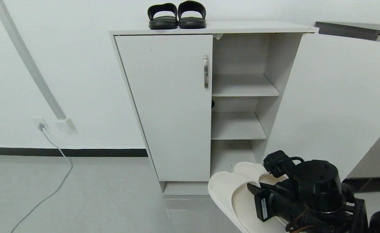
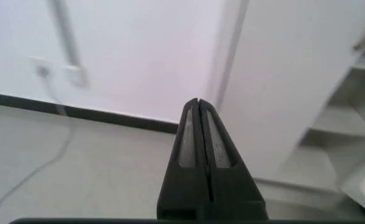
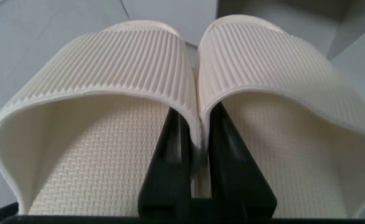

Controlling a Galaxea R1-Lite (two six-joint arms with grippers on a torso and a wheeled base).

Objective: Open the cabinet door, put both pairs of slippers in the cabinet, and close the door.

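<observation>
Head view: the cabinet [image 1: 164, 106] is standing with its right door [image 1: 332, 106] open, black slippers [image 1: 177, 16] sitting on top and a cable [image 1: 57, 152] trailing at its left. The white slippers [image 1: 232, 191] are hanging low before the shelves [image 1: 241, 87].

Left wrist view: the left hand [image 2: 198, 124] is pressing its fingers together on nothing.

Right wrist view: the right hand [image 3: 195, 134] is pinching both white slippers' inner edges.

1. The cabinet [image 1: 283, 64] stands at 12 o'clock, against the wall.
2. One pair of slippers [image 1: 177, 16] sits side by side on its top, toward 11 o'clock.
3. The left door [image 1: 167, 106] covers the left half; the right door [image 1: 332, 103] stands swung out toward 3 o'clock.
4. Two shelves [image 1: 241, 85] lie one above the other inside the right half.
5. The second pair [image 1: 232, 191] is at 5 o'clock, before the bottom compartment, with the right gripper [image 3: 198, 143] fingers [image 3: 167, 168] around the two touching inner walls.
6. A wall socket [image 1: 40, 124] sits at 9 o'clock, its cable [image 1: 60, 168] running down to the floor.
</observation>
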